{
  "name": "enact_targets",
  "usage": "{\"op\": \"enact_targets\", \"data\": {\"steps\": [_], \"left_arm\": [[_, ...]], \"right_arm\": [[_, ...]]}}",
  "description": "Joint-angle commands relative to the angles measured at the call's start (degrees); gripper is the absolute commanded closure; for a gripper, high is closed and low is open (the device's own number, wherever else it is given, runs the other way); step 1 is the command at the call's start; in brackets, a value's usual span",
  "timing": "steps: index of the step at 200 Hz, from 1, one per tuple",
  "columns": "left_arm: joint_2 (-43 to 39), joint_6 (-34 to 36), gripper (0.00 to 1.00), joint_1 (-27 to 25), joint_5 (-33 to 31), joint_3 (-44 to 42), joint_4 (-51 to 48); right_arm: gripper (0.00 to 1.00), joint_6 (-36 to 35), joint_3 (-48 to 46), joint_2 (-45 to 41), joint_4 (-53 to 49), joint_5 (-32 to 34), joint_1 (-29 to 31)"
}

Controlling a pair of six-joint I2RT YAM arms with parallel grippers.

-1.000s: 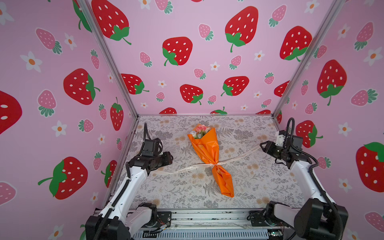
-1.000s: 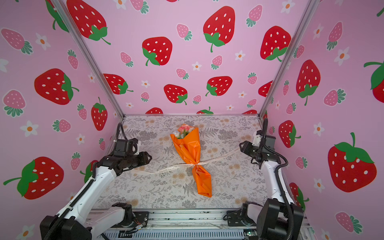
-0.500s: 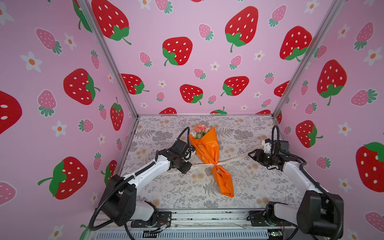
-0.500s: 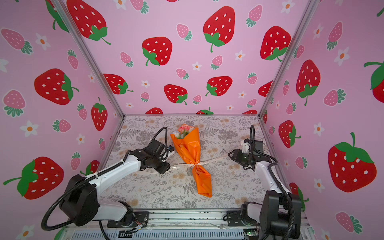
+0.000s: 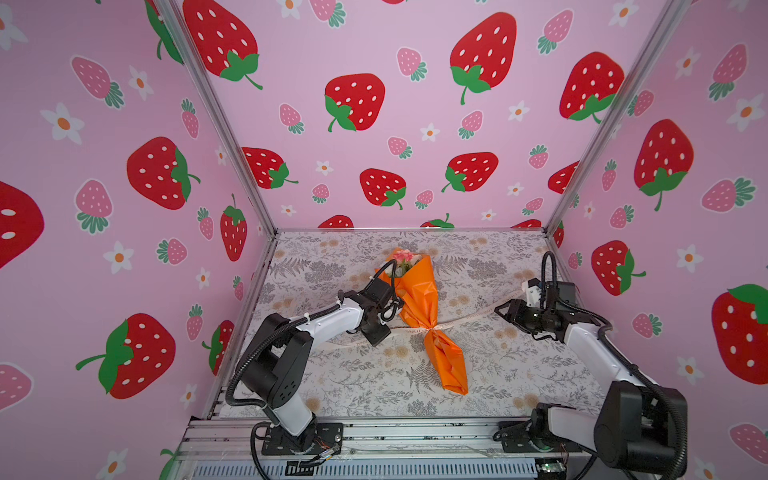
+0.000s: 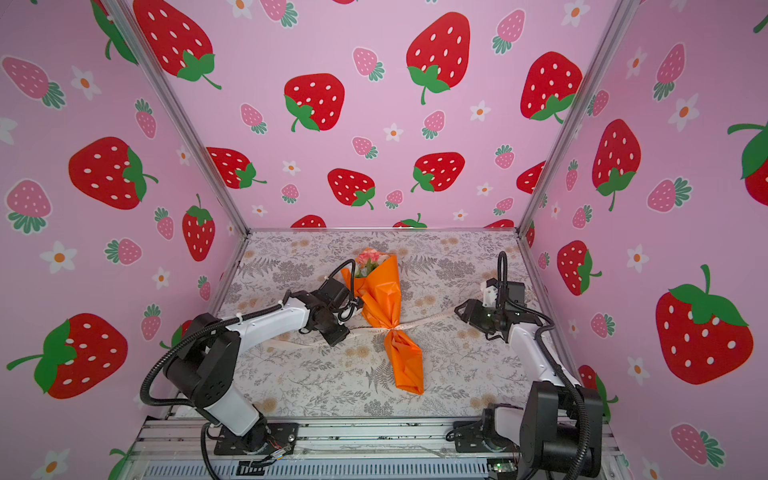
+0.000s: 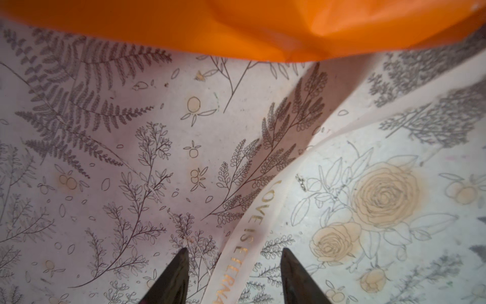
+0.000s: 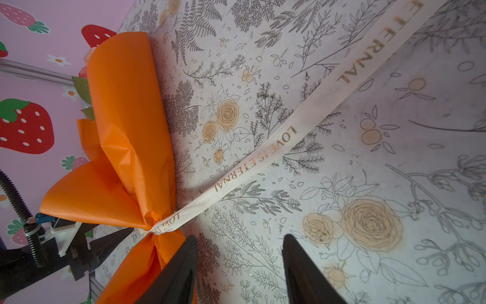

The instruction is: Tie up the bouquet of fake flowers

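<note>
The bouquet of fake flowers [image 5: 402,258] [image 6: 368,258] lies mid-table in orange wrapping paper [image 5: 420,300] [image 8: 126,118], heads toward the back wall. A cream printed ribbon [image 5: 430,330] [image 8: 276,147] is knotted round the wrap's waist, with tails running out left and right. My left gripper [image 5: 379,334] [image 7: 234,263] hangs open just left of the knot. Its fingers straddle the left ribbon tail [image 7: 251,229] without touching it. My right gripper [image 5: 500,311] [image 8: 240,244] stands open by the far end of the right tail, with only tablecloth between its fingers.
A floral-print tablecloth [image 5: 519,365] covers the table. Pink strawberry walls close in the left, back and right sides. Both arm bases stand on the metal rail [image 5: 415,436] at the front edge.
My left arm has swung in from the left wall to the bouquet's waist, over the ribbon tail. My right gripper has moved inward and down toward the right tail.
</note>
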Motion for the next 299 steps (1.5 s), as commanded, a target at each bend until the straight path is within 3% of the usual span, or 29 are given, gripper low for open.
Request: {"op": "enact_targets", "data": {"steps": [1, 75, 120, 197, 257, 282, 299], "left_arm": [[2.12, 4.08, 0.44, -0.17, -0.55, 2.74, -4.14], [7.19, 5.23, 0.49, 0.82, -0.88, 3.84, -7.62], [8.29, 6.06, 0.64, 0.83, 0.34, 3.42, -8.69], [5.21, 4.26, 1.0, -1.01, -1.99, 3.14, -7.76], [-3.95, -2.19, 1.0, -3.59, 1.93, 4.94, -5.39], [-7.64, -4.37, 1.0, -4.09, 7.15, 4.55, -3.78], [-9.84, -5.53, 1.0, -4.74, 10.42, 4.7, -3.17]], "right_arm": [[0.45, -0.79, -0.81, -0.69, -0.59, 0.63, 0.17], [0.45, -2.11, -1.06, -0.27, -1.39, 1.68, 0.29], [0.45, -2.37, -1.58, -0.54, -1.61, 2.07, 0.27], [0.45, -2.46, -2.13, -2.11, -2.13, 2.81, 0.33], [0.45, -1.67, -1.94, -3.43, -1.28, 0.44, 0.25], [0.45, -1.89, -2.13, -5.26, 1.86, -4.76, 0.87], [0.45, -3.03, -1.67, -7.15, 3.79, -4.81, 3.43]]}}
